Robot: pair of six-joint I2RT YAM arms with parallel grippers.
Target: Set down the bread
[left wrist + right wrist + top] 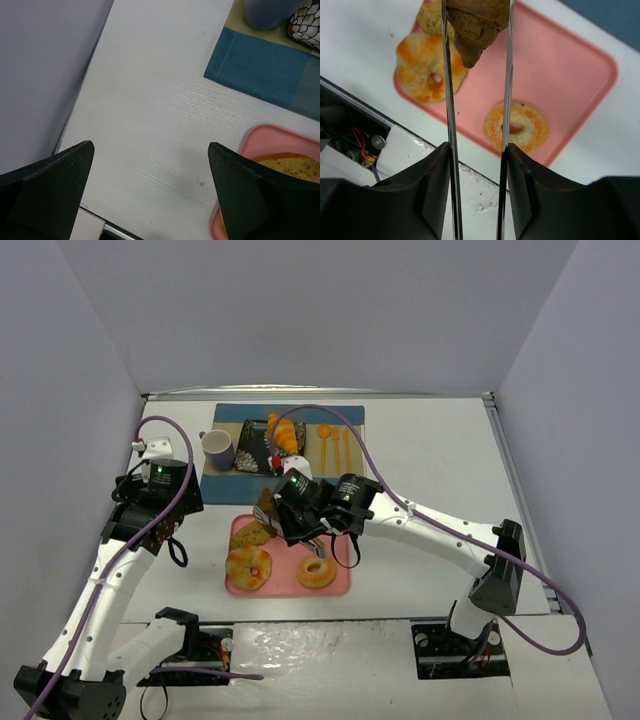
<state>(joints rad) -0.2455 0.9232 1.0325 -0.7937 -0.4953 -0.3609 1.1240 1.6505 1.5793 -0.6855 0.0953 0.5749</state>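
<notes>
My right gripper point(477, 152) is shut on a pair of metal tongs point(507, 90). The tong tips clamp a dark brown piece of bread point(476, 22) and hold it above the far left of the pink tray point(570, 75). In the top view the right gripper point(308, 525) hangs over the tray point(338, 585) with the brown bread point(267, 508) at its far edge. On the tray lie a flower-shaped bun point(248, 567), a ring-shaped bun point(316, 571) and a yellow slice point(252, 535). My left gripper point(150, 200) is open and empty over bare table, left of the tray point(260, 137).
A blue placemat point(225, 480) at the back carries a purple cup point(218, 449), a black plate point(252, 450) with a croissant point(285, 435), and an orange spoon point(324, 445) and fork point(345, 447). Grey walls close in both sides and the back.
</notes>
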